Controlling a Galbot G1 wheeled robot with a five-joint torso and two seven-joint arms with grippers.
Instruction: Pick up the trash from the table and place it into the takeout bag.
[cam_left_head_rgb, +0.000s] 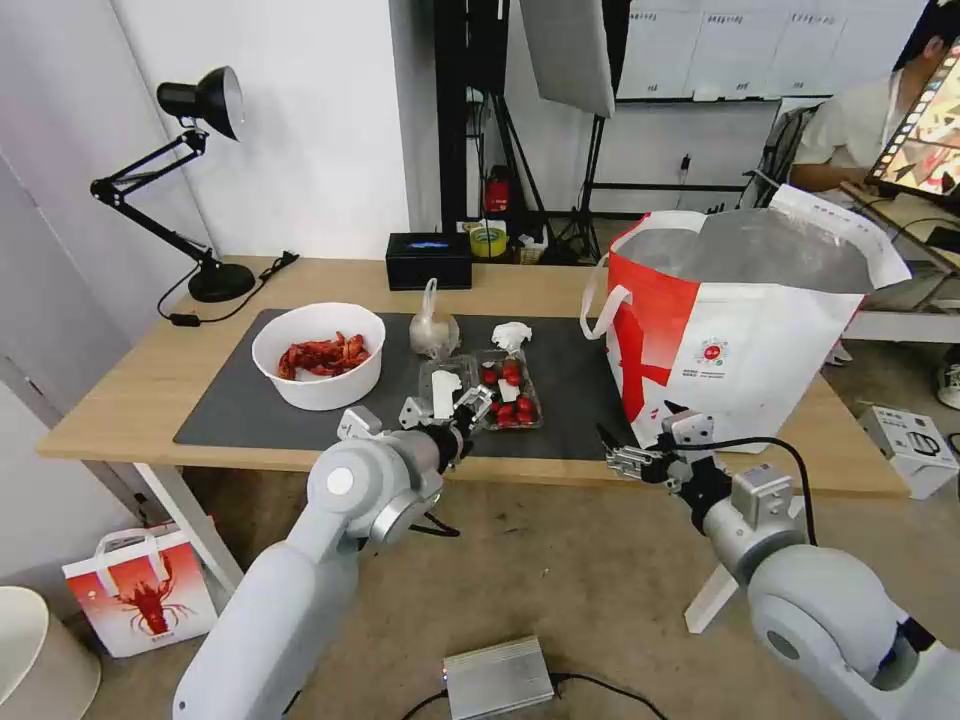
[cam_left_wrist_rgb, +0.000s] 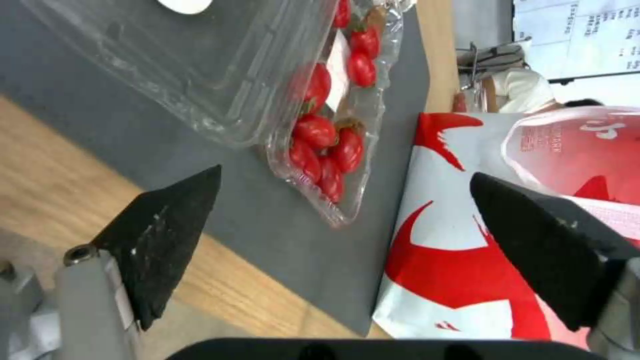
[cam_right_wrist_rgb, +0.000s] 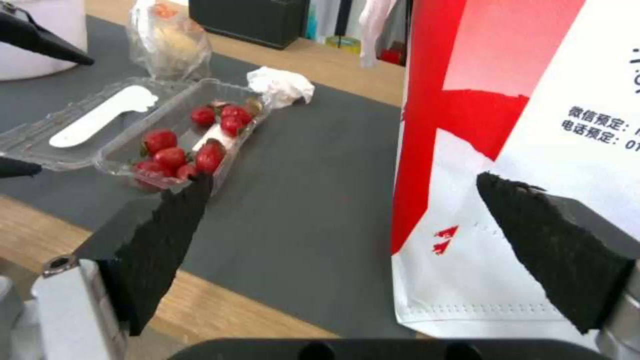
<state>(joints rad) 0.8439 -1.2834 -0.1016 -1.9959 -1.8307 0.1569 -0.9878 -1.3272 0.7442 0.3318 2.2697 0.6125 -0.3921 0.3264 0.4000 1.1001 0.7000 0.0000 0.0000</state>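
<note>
Light-wood tabletop (cam_left_head_rgb: 120, 400) with white legs, carrying one large dark grey mat (cam_left_head_rgb: 235, 405); studio gear and whiteboards behind.

Nearest, at the front edge: left gripper (cam_left_head_rgb: 478, 402), black fingers spread, empty, just short of the strawberry box. Right gripper (cam_left_head_rgb: 628, 452), likewise spread and empty, idle near the bag's front lower corner.

Next, on the mat: one clear hinged plastic box (cam_left_head_rgb: 487, 388), lid folded open, holding about eight small red strawberries (cam_left_head_rgb: 515, 395). Judgement: the box is the step in hand; thin walls will flex, so close on a rim edge and lift level so nothing rolls out.

One white round bowl of red crayfish shells (cam_left_head_rgb: 318, 355), to the left.

Behind the box: one small knotted clear bag (cam_left_head_rgb: 433, 328); one crumpled white tissue (cam_left_head_rgb: 512, 335).

Right end: one large white tote with red side panels (cam_left_head_rgb: 735, 330), upright, mouth open, foil lining showing.

Far edge: one black rectangular box (cam_left_head_rgb: 429, 260); one black desk lamp (cam_left_head_rgb: 195, 180).
</note>
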